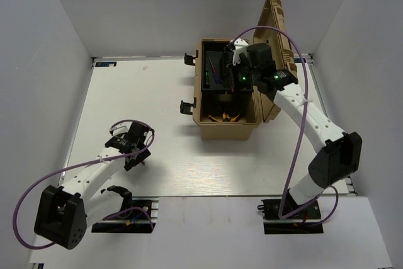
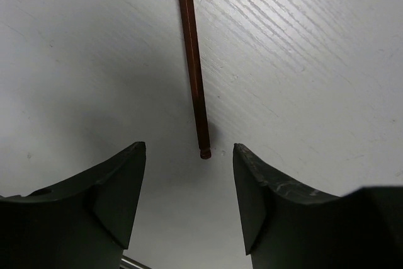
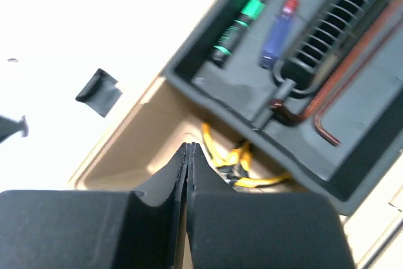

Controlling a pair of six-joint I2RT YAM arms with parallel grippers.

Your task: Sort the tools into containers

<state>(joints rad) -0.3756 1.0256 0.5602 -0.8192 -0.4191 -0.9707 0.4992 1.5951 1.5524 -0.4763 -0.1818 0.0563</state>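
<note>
Reddish hex key — before released left end effector | right end effector clenched above toolbox

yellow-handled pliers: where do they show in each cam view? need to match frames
Top external: pliers in the near end of the tan toolbox, next to the black tray.
Right wrist: pliers lower centre, under the black tray edge, just beyond the shut right gripper.
Left wrist: not in it; only a hex key on the table.
Shared landmark: the black tray's near edge.
</note>
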